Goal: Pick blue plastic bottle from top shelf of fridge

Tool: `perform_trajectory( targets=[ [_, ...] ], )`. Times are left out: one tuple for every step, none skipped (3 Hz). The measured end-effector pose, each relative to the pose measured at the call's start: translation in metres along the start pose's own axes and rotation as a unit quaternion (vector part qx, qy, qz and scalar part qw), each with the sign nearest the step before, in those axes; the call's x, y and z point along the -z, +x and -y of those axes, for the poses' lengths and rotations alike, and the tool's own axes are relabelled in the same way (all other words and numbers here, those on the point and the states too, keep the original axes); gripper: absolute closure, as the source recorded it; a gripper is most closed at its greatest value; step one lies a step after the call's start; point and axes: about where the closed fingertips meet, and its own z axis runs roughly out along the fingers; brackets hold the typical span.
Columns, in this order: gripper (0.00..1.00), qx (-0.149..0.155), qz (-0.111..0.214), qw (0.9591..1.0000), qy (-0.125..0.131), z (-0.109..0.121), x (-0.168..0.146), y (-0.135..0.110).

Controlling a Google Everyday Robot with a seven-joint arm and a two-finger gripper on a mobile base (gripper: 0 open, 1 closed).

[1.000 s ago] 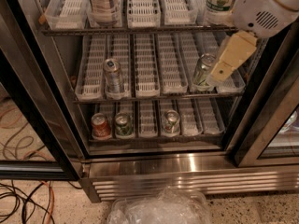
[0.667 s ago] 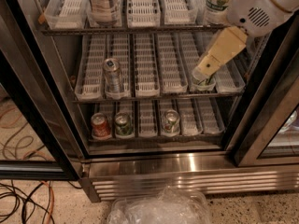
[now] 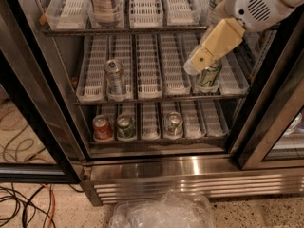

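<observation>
Shows blue plastic bottle (image 3: pixel 105 4) upright on top shelf (image 3: pixel 142 29), well up and left of gripper (image 3: pixel 196 63) hanging before the middle rack (image 3: pixel 152 99), grip state not discernible.

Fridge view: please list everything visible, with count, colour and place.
fridge: 1, stainless steel, centre.
top shelf: 1, white trays, uppermost.
blue plastic bottle: 1, brownish with pale label, top shelf left.
silver can: 1, middle shelf left.
green-white container: 1, middle shelf right.
red can, green can, silver-topped can: 3, lowest shelf.
plastic bag: 1, clear, floor in front.
cables: several, dark and orange, floor left.
gripper: 1, yellowish, in front of green-white container.
</observation>
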Motion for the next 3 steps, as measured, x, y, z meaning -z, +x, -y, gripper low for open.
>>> perform_trajectory(
  targets=[
    [0.00,-0.002,0.010,0.9999,0.001,-0.005,-0.004,-0.013],
    [0.00,-0.033,0.047,0.9983,0.009,-0.029,-0.014,-0.049],
    [0.00,-0.069,0.077,0.9932,0.054,-0.047,-0.028,-0.084]
  ],
)
